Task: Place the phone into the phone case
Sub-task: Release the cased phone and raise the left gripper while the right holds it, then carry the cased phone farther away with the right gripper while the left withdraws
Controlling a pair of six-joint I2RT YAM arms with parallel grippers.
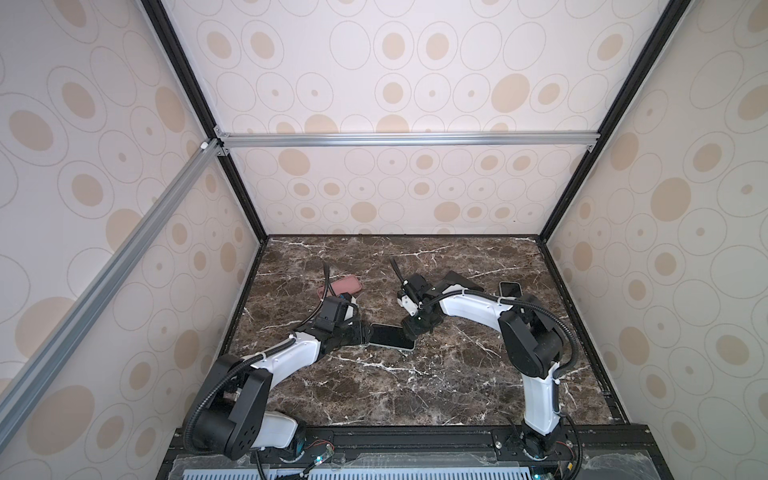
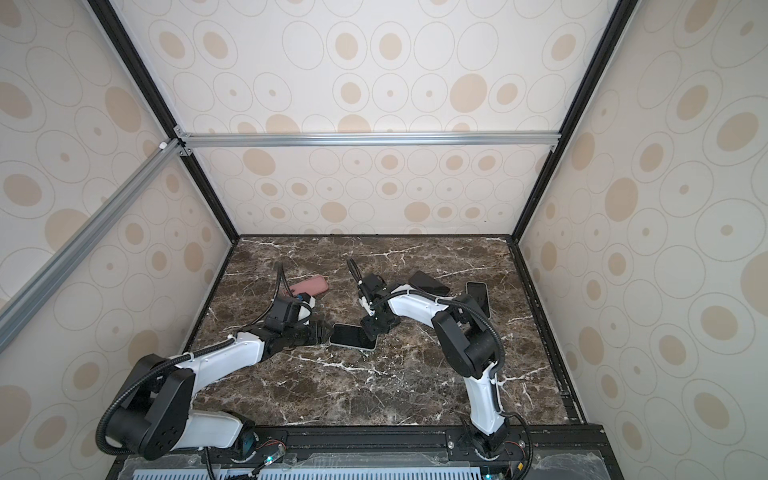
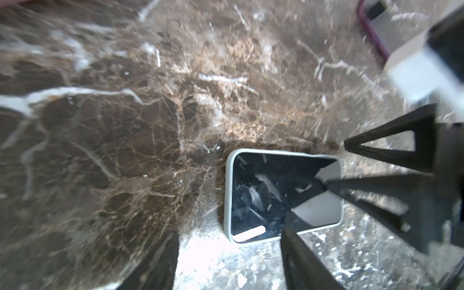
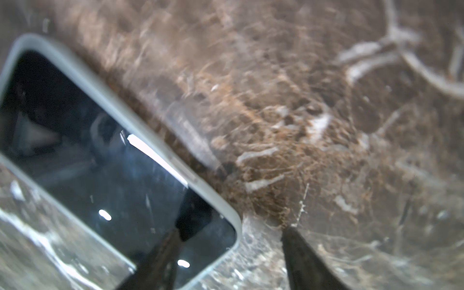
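Note:
A phone (image 1: 390, 336) (image 2: 353, 336) with a dark screen lies flat on the marble table, between my two grippers. A pale phone case (image 3: 227, 190) (image 4: 125, 118) rims the screen all round. My left gripper (image 1: 362, 332) (image 2: 322, 332) (image 3: 229, 238) is at the phone's left end, open and holding nothing. My right gripper (image 1: 411, 328) (image 2: 372, 328) (image 4: 233, 231) hovers at the phone's right end, also open. One of its fingers (image 4: 173, 241) is over a corner of the screen and the other is over bare table. The left wrist view also shows the right gripper (image 3: 335, 165) open.
A pink case (image 1: 340, 286) (image 2: 309, 286) lies behind the left wrist. A black phone (image 1: 463, 280) (image 2: 430, 282) and a pale-rimmed phone (image 1: 509, 289) (image 2: 478, 295) lie at the back right behind the right arm. Walls enclose the marble table (image 1: 415, 395).

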